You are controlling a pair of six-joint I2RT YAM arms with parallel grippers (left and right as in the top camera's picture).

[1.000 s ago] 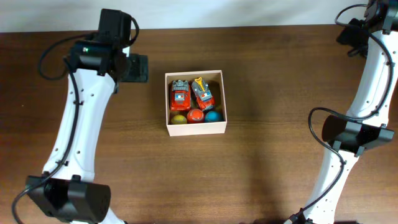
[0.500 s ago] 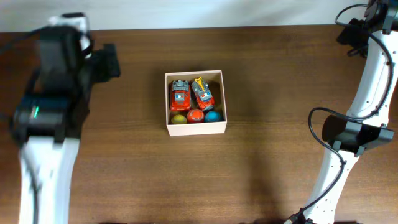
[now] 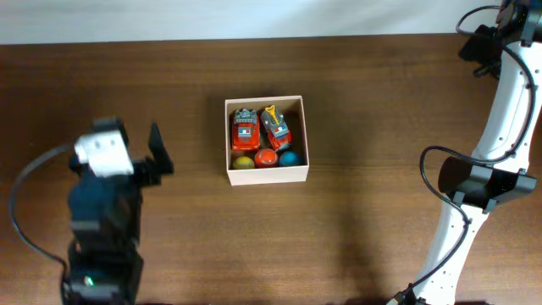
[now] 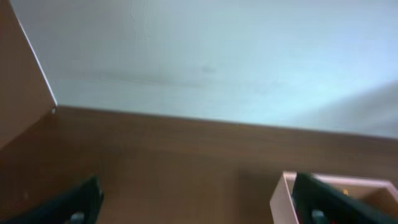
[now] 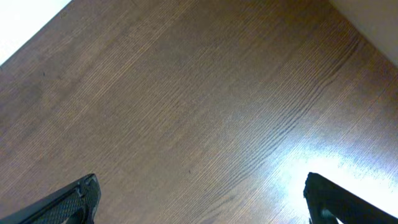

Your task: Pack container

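The bench (image 3: 364, 110) is dark brown wood, its grain running side to side. Its far edge, at 12 o'clock, meets a white wall (image 3: 254, 17). Directly on it, near the middle of the overhead view, sits the container (image 3: 265, 175). This is a square cream box, open side up, its sides square with that edge. In the right wrist view a bright glare (image 5: 323, 168) lies on the wood at 4 o'clock.

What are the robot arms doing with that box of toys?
Nothing is being held right now. The container sits in the middle of the table with two toy cars, a yellow ball, a red ball and a blue ball inside. The left gripper is open, off to the box's left, not touching it. The right gripper is open too, over bare wood.
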